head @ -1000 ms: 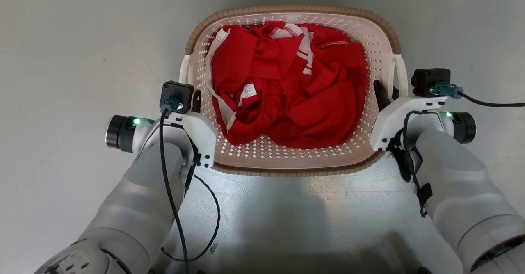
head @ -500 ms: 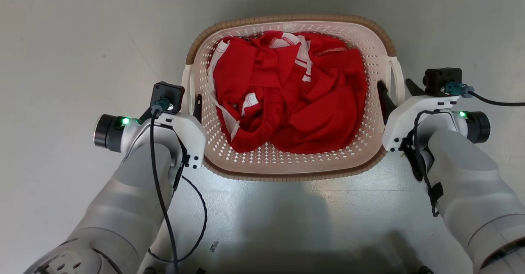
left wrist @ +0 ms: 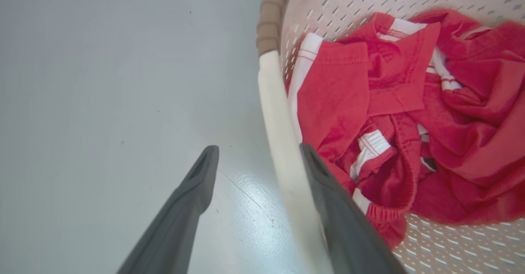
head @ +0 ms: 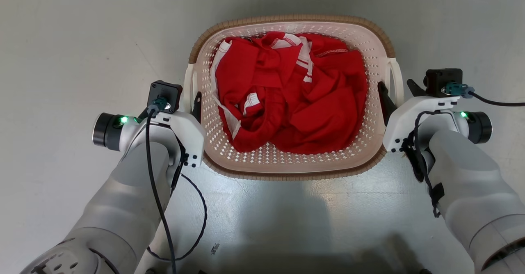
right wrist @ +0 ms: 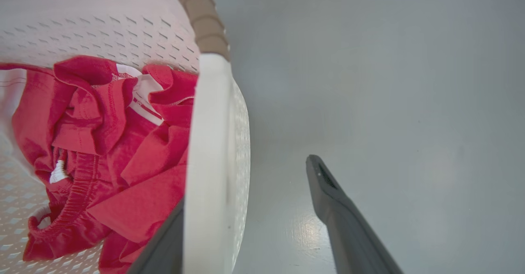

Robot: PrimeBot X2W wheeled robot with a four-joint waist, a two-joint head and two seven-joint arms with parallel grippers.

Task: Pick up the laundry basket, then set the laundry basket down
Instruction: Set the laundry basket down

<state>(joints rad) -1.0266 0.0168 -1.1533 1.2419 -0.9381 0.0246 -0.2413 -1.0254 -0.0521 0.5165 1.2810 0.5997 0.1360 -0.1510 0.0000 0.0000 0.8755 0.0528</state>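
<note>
The laundry basket (head: pixel 287 18), cream with perforated walls and a brown woven-look rim, rests on the grey floor between my two arms, with red and white clothing (head: pixel 295 97) piled inside. My left gripper (head: pixel 189 101) is open and straddles the white left handle (head: pixel 188 79). In the left wrist view that handle (left wrist: pixel 279 142) lies against the inner finger (left wrist: pixel 328 192) of the left gripper (left wrist: pixel 258 153). My right gripper (head: pixel 397 87) is open around the right handle (head: pixel 397 75). In the right wrist view the handle (right wrist: pixel 209 151) covers the inner finger of the right gripper (right wrist: pixel 250 175); the outer finger (right wrist: pixel 328 192) stands apart.
Bare grey floor (head: pixel 82 40) surrounds the basket on all sides. A loose black cable (head: pixel 201 220) hangs from my left arm near the basket's front edge.
Both grippers have opened off the basket handles, the outer fingers swinging away. The basket sits slightly lower and smaller in the head view than a second ago.
</note>
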